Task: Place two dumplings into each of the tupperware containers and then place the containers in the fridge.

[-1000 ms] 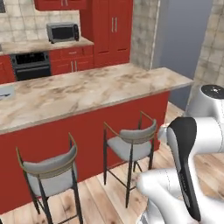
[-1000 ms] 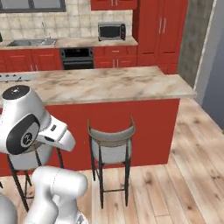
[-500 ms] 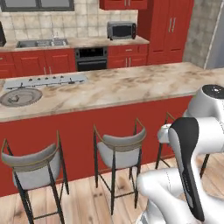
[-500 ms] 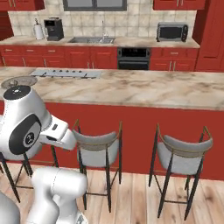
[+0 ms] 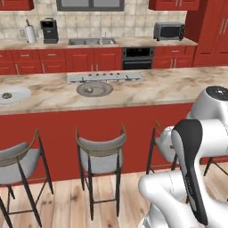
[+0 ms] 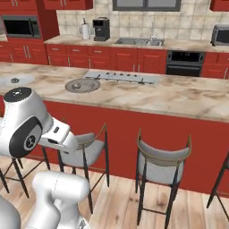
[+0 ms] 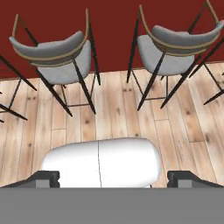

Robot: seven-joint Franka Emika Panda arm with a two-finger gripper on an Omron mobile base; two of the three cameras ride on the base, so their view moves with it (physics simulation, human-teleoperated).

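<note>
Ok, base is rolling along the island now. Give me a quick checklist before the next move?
1. Gripper open and empty: ok, fingertips spread wide with nothing between them.
2. Arm tucked clear of the bar stools: ok, the hand looks down at wooden floor in front of them.
3. Round grey plate on the island counter in sight: ok.
4. Dumplings located: cannot tell, a small lump on the plate is too small to identify.
5. Tupperware containers located: cannot tell.
6. Fridge located: not ok.

Small object on round grey plate (image 5: 94,88), too small to identify.
</note>
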